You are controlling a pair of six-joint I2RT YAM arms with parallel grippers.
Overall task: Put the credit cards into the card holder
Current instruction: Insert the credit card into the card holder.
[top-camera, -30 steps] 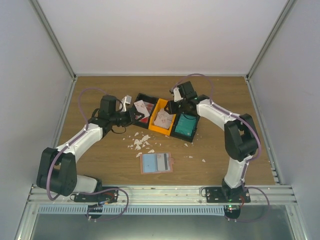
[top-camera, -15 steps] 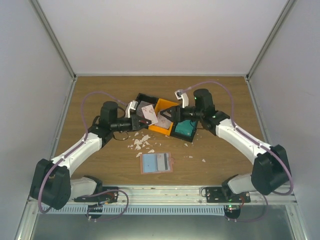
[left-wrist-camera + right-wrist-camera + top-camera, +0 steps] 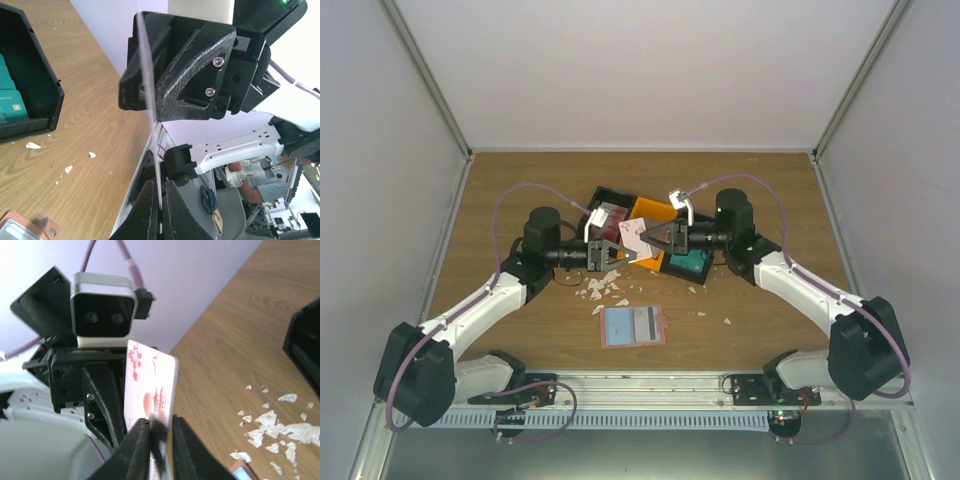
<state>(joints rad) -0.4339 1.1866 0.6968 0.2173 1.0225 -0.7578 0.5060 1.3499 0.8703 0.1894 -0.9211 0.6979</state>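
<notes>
A credit card (image 3: pixel 633 236), white with red print, hangs in the air above the tray between my two grippers, which face each other. My left gripper (image 3: pixel 618 252) is shut on one end; in the left wrist view the card (image 3: pixel 150 100) is edge-on between the fingers of that gripper (image 3: pixel 162 200). My right gripper (image 3: pixel 646 240) has its jaws closed to a narrow gap on the other end, and the card (image 3: pixel 150 380) is between the fingers of that gripper (image 3: pixel 161 427). The salmon-pink card holder (image 3: pixel 633 326) lies flat on the table nearer the arm bases.
A black-and-orange three-compartment tray (image 3: pixel 645 208) sits behind and under the grippers, with teal cards (image 3: pixel 688 262) in its right compartment. White scraps (image 3: pixel 600 285) are scattered between tray and holder. The holder's corner (image 3: pixel 25 227) shows in the left wrist view.
The left gripper has carried the card rightwards and up off the tray. The right gripper has risen and turned to face it and now has the card's other end between its jaws.
</notes>
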